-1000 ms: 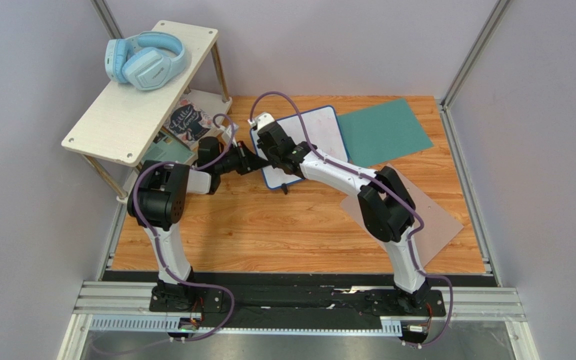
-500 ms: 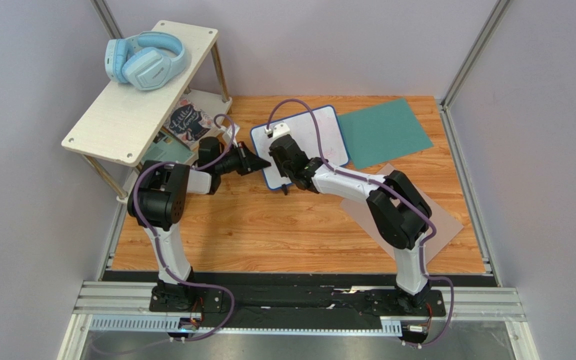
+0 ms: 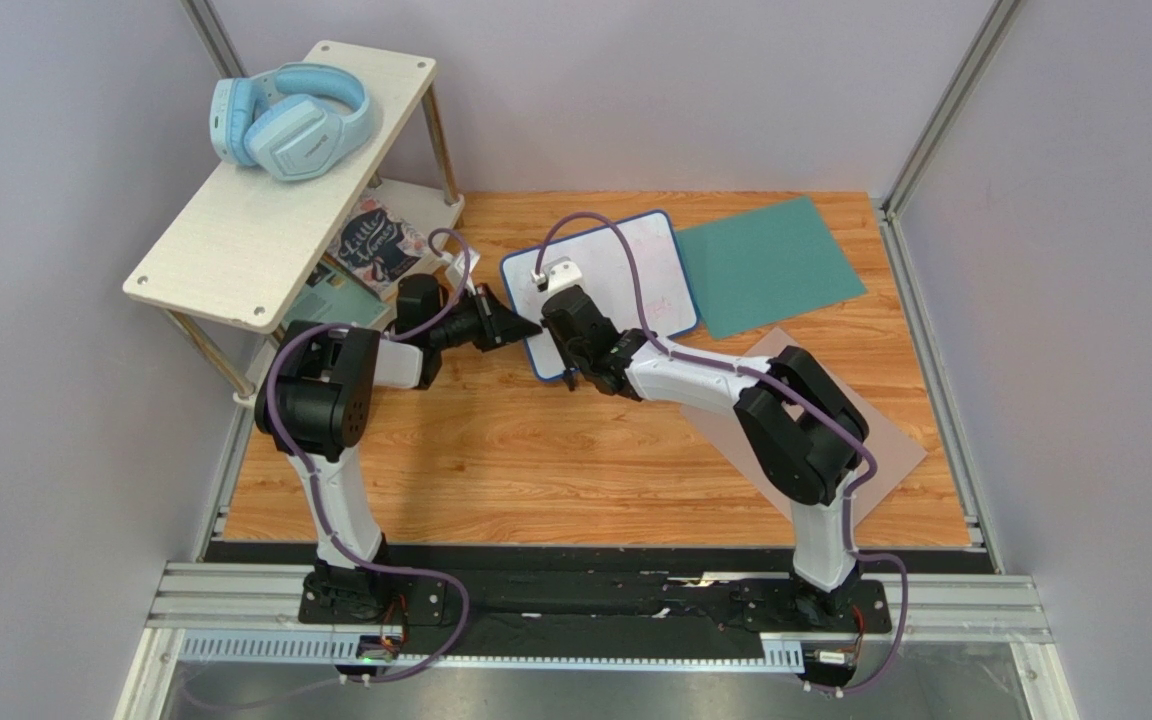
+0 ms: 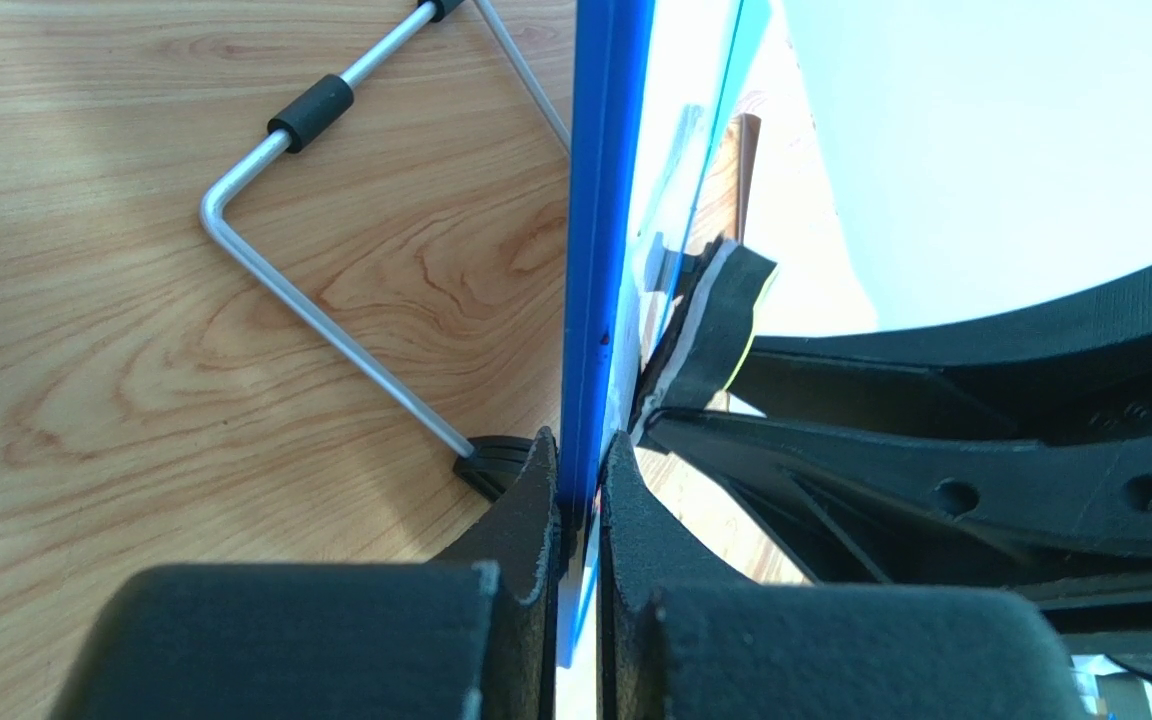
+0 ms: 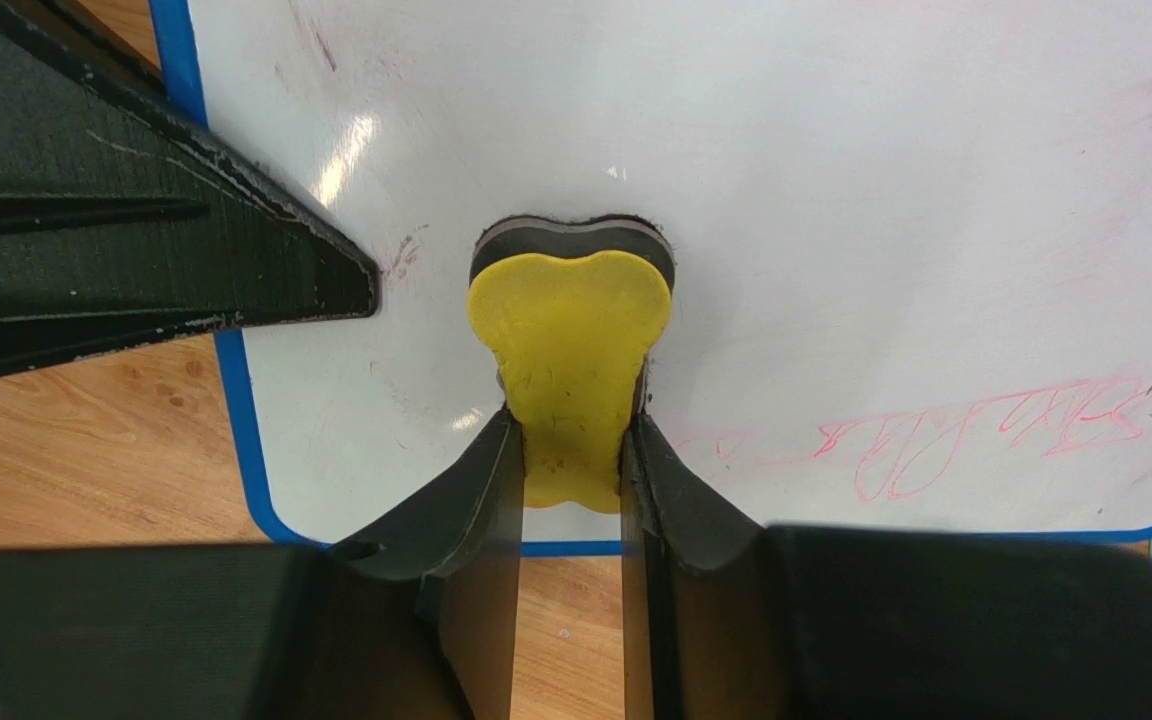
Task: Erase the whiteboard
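Fingers [image 5: 455, 507] pinch one whiteboard [image 5: 868, 180], one eraser [image 5: 570, 342].

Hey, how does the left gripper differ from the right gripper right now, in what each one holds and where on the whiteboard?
The left gripper pinches the blue frame of the whiteboard at its left edge, while the right gripper grips a yellow eraser. The left one touches the board directly. The right one meets its white face only through the eraser. Both are shut on something.
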